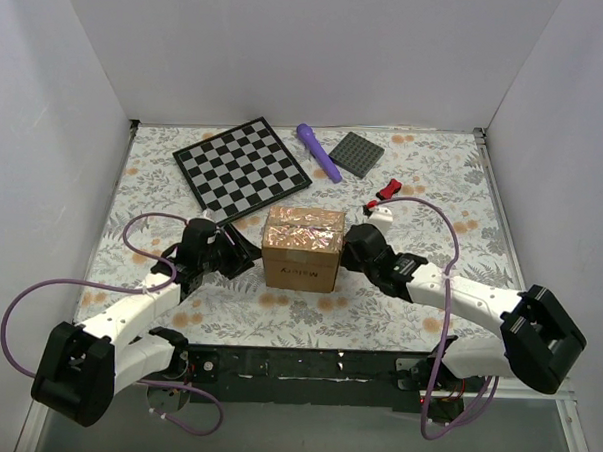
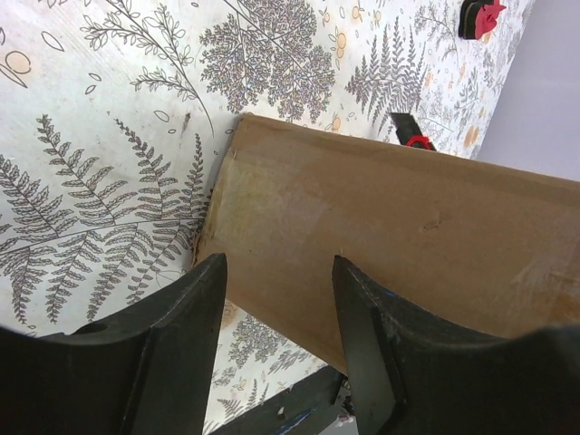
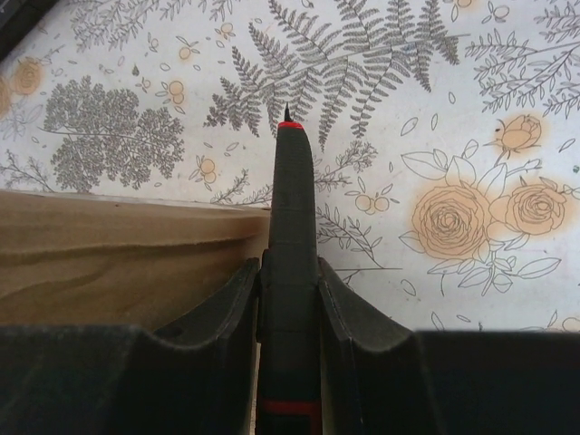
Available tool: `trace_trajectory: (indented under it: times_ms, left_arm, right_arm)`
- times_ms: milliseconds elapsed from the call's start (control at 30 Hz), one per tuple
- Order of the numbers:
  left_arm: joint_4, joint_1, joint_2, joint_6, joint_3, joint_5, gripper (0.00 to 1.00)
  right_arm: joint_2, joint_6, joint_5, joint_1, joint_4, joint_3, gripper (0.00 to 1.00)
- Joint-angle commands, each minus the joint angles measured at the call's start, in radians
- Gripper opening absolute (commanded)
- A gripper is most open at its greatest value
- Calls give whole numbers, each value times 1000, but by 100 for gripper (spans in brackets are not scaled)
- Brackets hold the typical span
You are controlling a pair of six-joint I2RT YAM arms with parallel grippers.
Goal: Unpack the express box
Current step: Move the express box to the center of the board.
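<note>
Set to slit taped express box at table centre: left gripper half open, empty, at its left; right gripper clamped on black cutter. Next: cutter onto top seam.

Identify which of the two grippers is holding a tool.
The right gripper: it clamps a slim black tool with a red tip. The left gripper is open and empty, facing the box.

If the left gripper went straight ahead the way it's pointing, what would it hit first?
The express box: the left gripper faces its plain brown side, jaws open, with nothing between. How close it is, I can't tell.
</note>
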Motion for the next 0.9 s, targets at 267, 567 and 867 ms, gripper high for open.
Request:
trace_trajectory:
  times_ms: [267, 567, 867]
  left_arm:
    - [-37, -8, 9, 52, 88, -54, 53]
    - [-95, -2, 14, 65, 131, -115, 55]
    - [-270, 61, -60, 85, 272, -343, 67]
  right_arm:
    - [-31, 40, -21, 78, -1, 37, 1]
    - [6, 60, 0, 129, -21, 84, 1]
    - [-247, -44, 252, 56, -199, 121, 1]
